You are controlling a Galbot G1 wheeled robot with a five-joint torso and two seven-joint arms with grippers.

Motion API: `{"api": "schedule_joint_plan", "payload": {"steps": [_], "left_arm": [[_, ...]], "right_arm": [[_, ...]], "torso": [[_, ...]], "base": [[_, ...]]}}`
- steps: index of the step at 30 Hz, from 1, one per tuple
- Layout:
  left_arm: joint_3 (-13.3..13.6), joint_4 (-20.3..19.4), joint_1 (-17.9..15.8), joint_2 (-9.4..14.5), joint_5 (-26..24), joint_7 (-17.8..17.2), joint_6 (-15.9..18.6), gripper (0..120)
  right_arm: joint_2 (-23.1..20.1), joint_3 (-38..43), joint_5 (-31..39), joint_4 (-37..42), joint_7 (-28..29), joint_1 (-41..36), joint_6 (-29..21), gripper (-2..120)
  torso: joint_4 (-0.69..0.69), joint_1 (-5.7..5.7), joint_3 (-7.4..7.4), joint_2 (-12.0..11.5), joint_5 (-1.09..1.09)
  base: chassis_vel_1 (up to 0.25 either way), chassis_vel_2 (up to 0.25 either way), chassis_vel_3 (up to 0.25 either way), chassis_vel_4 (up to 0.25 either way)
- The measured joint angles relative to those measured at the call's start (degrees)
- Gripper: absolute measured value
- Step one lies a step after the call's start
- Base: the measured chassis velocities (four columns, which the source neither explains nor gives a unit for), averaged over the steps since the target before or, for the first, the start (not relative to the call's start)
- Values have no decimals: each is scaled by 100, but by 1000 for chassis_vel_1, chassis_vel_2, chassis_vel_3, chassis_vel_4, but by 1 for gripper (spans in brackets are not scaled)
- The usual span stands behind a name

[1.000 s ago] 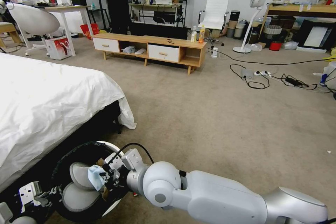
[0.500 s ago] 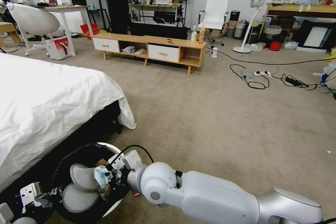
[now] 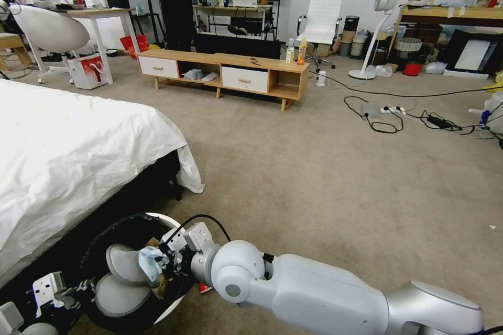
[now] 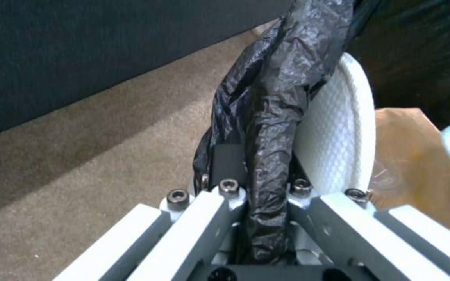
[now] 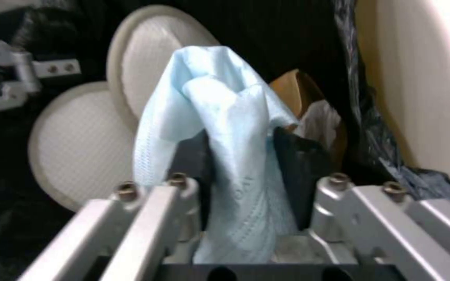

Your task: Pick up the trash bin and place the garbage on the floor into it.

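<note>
The trash bin [image 3: 170, 221], white with a black bag liner, hangs low at my left beside the bed. My left gripper [image 3: 78, 289] is shut on its rim; in the left wrist view the left gripper [image 4: 259, 171] pinches the black liner [image 4: 277, 89] next to a white flap [image 4: 337, 132]. My right gripper [image 3: 165, 264] reaches over the bin's opening, opening on the light blue face mask [image 3: 150, 263]. The right wrist view shows the mask [image 5: 220, 128] between the dark pads [image 5: 300, 164], with flaps [image 5: 79, 144] and a brown paper bag [image 5: 293, 84] below. A small red scrap [image 3: 205, 288] lies on the floor [image 3: 314, 178] beside the bin.
A bed with a white sheet [image 3: 68, 152] fills the left side. A low wooden cabinet [image 3: 225, 73] stands ahead, an orange drink bottle [image 3: 302, 51] on it. Cables and a power strip [image 3: 393, 112] lie at the right, near a standing fan [image 3: 377, 31].
The right gripper with the mask has shifted slightly over the bin's opening. The left gripper keeps its hold on the rim.
</note>
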Motion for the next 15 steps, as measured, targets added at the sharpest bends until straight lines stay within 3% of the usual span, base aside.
{"api": "schedule_joint_plan", "payload": {"steps": [15], "left_arm": [[9, 4, 30, -13, 18, 4, 0, 2]], "right_arm": [[-78, 100, 161, 336, 186, 22, -76, 88]], "torso": [[0, 0, 0, 0, 0]], "base": [[0, 0, 0, 0]]}}
